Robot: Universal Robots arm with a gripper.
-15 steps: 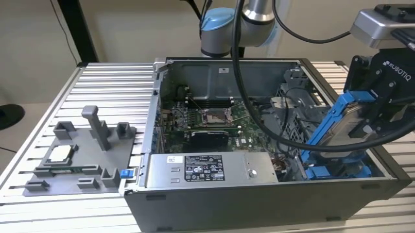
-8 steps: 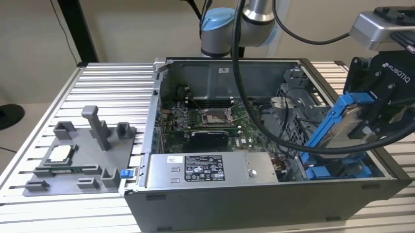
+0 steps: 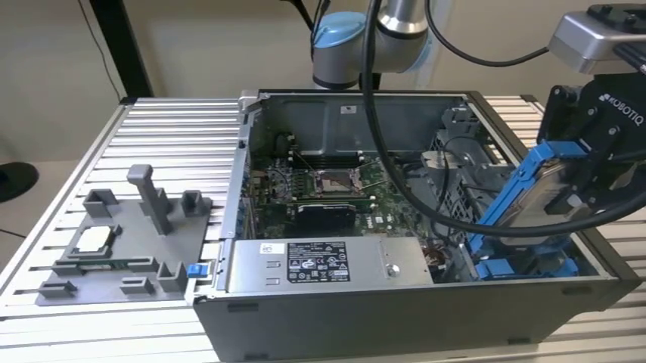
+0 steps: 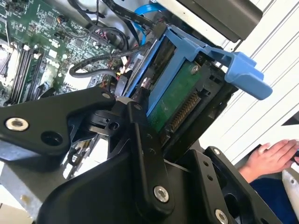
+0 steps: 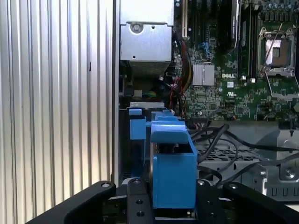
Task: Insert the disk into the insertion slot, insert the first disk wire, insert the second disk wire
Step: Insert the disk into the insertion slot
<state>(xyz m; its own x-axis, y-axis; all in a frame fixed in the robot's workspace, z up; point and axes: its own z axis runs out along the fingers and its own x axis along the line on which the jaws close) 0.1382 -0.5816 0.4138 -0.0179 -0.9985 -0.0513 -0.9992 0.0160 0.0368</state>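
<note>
The black two-fingered pincer (image 3: 573,198) is clamped on the one disk (image 3: 533,187), a flat silver-grey hard drive in a bright blue plastic carrier. In both wrist views its two fingers (image 5: 138,201) press on opposite sides of the carrier, with the disk (image 5: 173,172) between them. In the second wrist view the pincer (image 4: 180,140) holds the disk (image 4: 175,100) so that its green circuit face and its row of connector pins show.

The disk is tilted steeply over one end of the open dark grey computer case (image 3: 404,318), which lies on its side. Most of the disk stands above the case's rim. Its lower end points down into the insertion slot (image 3: 525,266), a bay with bright blue plastic rails in the case's corner. I cannot tell whether the two touch. The disk is not lying flat in the slot.

Inside the case, beside the slot, sits one grey metal power-supply box (image 3: 323,265) with a black-and-white sticker. Beyond it lies one green motherboard (image 3: 323,189). Several black cables (image 3: 404,174) loop over the case's interior.

The case rests on a ribbed aluminium desk (image 3: 172,136). On the desk outside the case, on the side away from the slot, stands one grey plastic fixture (image 3: 111,249) with upright posts.

In the second wrist view, one person's hand (image 4: 273,156) rests outside the case.
</note>
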